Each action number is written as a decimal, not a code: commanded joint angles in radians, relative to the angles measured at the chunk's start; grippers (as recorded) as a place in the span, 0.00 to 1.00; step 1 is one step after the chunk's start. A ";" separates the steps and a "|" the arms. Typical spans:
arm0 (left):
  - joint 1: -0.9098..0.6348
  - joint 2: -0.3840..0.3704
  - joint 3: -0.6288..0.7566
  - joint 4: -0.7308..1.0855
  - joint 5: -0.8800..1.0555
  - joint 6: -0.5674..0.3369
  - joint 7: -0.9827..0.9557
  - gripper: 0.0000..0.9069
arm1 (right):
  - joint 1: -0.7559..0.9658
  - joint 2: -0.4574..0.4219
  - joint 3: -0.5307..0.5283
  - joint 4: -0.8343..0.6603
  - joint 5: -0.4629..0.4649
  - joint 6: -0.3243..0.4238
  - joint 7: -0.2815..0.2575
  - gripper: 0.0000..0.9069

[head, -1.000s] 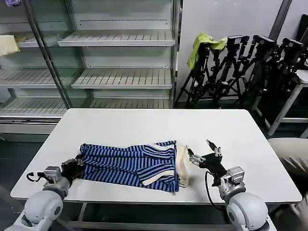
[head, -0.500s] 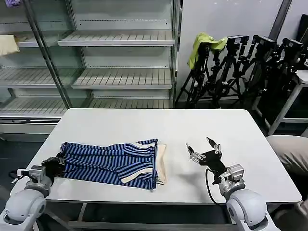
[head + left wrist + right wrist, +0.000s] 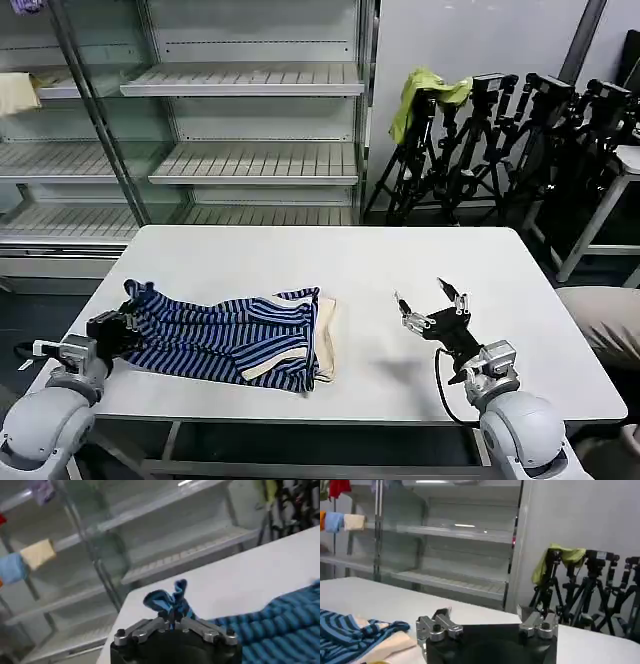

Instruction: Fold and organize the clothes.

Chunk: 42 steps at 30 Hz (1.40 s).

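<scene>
Currently the striped shirt lies in a long strip on the left half of the white table, its cream collar edge turned toward the centre. Against the view a second ago, the garment has travelled leftward across the table, and its cream edge, formerly just beside the right gripper, is now well apart from it. The left gripper is clenched on the shirt's left end near the table's left edge; the left wrist view confirms a tuft of blue fabric pinched between closed fingers. That end is lifted slightly off the surface. The right gripper stands released, fingers spread, hovering over bare table on the right side and holding nothing; it has moved very little over the same interval.

Assessment: the shirt has just been dragged rather than folded further. It is laid out as a long strip with its sleeves folded in, so the task appears to be partly done. The next move likely calls for the left gripper to fold its end over toward the cream end.

Surroundings: empty shelving stands behind the table, with tripods and a yellow-green cloth at the rear right. Nothing else lies on the table. The near left edge is a concern, as fabric may slip over it.
</scene>
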 commanded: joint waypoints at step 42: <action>-0.498 -0.075 0.616 -0.054 -0.298 0.154 -0.137 0.01 | -0.035 0.004 0.013 0.019 -0.040 -0.040 0.016 1.00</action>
